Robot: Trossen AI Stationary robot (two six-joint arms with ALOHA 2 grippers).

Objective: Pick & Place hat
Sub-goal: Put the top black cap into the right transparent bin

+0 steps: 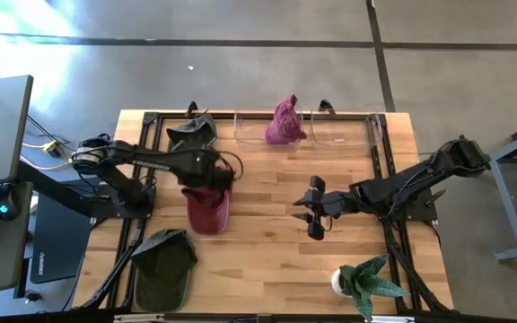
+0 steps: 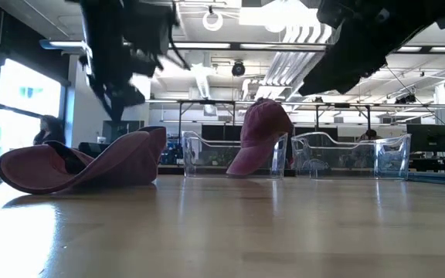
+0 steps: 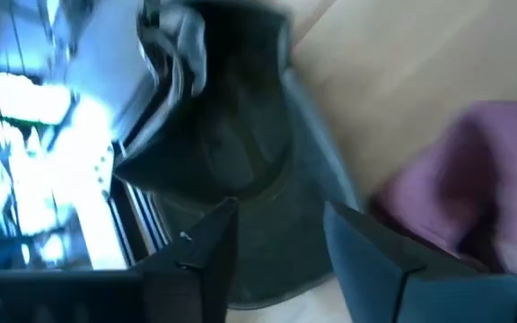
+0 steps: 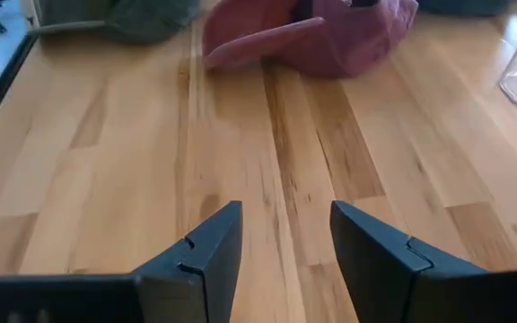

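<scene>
A maroon cap [image 1: 207,213] lies on the table's left half, its brim on the wood [image 2: 76,164]. My left gripper [image 1: 208,178] hovers open just above its far end [image 2: 119,86]; the left wrist view [image 3: 281,240] shows a dark cap [image 3: 232,135] ahead and the maroon cap [image 3: 460,179] to one side. A second maroon cap [image 1: 284,122] stands in a clear bin [image 1: 245,135] at the far edge [image 2: 259,139]. My right gripper [image 1: 315,208] is open over bare wood at mid-table [image 4: 285,235], facing the maroon cap [image 4: 317,36].
A dark cap [image 1: 191,133] lies by the far edge, left of the bins. A dark green cap [image 1: 164,262] lies near the near-left corner. A second clear bin [image 1: 346,133] stands at the far right. A potted plant [image 1: 366,283] stands at the near right.
</scene>
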